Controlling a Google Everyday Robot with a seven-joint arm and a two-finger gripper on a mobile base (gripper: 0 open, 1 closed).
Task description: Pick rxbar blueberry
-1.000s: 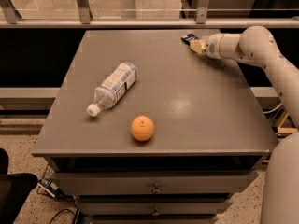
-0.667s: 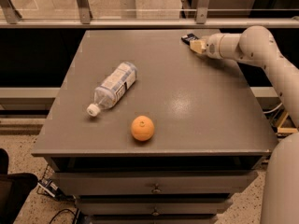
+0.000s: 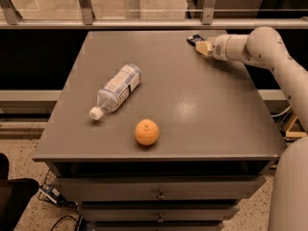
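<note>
The rxbar blueberry (image 3: 194,39) is a small dark navy bar at the far right corner of the grey table (image 3: 202,109). Only its left end shows past the gripper. My gripper (image 3: 202,46) reaches in from the right and sits right at the bar, touching or just over its near end. The white arm (image 3: 262,47) runs back to the right edge of the view. I cannot see whether the bar rests on the table or is lifted.
A clear plastic water bottle (image 3: 116,90) lies on its side at the table's left middle, cap toward the front left. An orange (image 3: 147,132) sits near the front edge. A metal railing (image 3: 144,23) runs behind the table. Drawers (image 3: 159,194) are below.
</note>
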